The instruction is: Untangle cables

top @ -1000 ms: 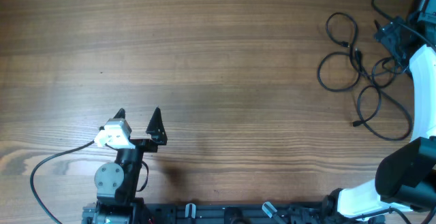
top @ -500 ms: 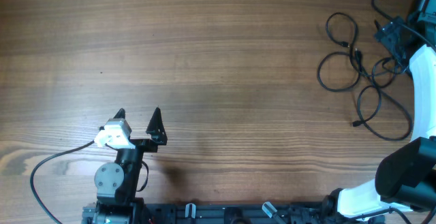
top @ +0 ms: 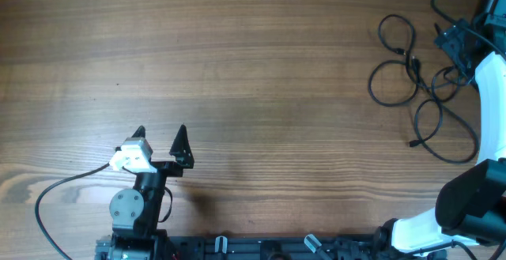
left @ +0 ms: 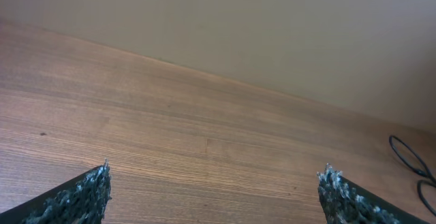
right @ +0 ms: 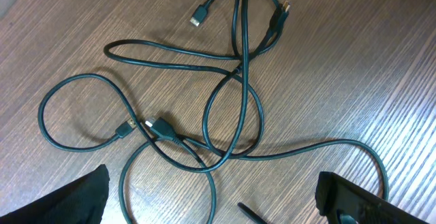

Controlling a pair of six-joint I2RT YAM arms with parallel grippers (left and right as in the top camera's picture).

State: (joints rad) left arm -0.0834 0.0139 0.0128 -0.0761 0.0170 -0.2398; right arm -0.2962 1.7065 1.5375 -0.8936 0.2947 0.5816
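1. The step in hand is the approach. The right gripper (right: pixel 212 178) hangs over the cables (right: pixel 238 67) with its jaws spread wide and nothing between them. No strand is lifted yet.
2. The cables lie flat on the wooden table (top: pixel 261 70), in the upper right of the overhead frame. They form loose overlapping loops rather than a tight knot.
3. The left gripper (top: pixel 160 130) sits in the lower left of the overhead frame. It is equally spread and empty, well apart from the cables.
4. The next move, as I judge it, calls for choosing one free end, such as the plug (right: pixel 199 16) at the top of the right wrist frame. The jaws would then close on that strand alone, clear of the crossings at the frame's centre.
5. The right wrist view best shows the plugs and which strand crosses which.
6. The overhead view alone shows both arms and the gap between them. The right fingers there are hard to make out against the dark arm, probably just beside the loops.
7. The left wrist view gives mostly bare wood, with only a sliver of cable at its right edge.
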